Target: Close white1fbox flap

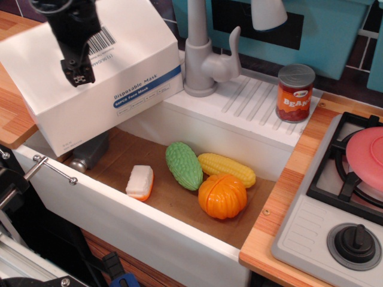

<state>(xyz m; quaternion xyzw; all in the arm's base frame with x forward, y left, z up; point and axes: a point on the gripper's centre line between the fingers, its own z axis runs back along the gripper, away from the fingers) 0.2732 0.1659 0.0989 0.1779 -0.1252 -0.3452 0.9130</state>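
Observation:
The white1fbox (128,95) stands at the left on the wooden counter and the sink's left rim, with its blue stripe and "Disposable Mask" print facing me. Its flap (134,30) lies flat on top of the carton, and a black barcode (100,39) shows on it. My black gripper (78,75) hangs in front of the carton's top left part, fingers pointing down and pressed together, holding nothing. It hides part of the flap's left side. Whether the fingertips touch the cardboard cannot be told.
The sink basin (179,197) holds a green gourd (184,165), a corn cob (226,169), an orange pumpkin (222,196) and a white-orange piece (140,182). A grey faucet (200,54) stands behind it. A bean can (295,92) and the stove (341,203) are at the right.

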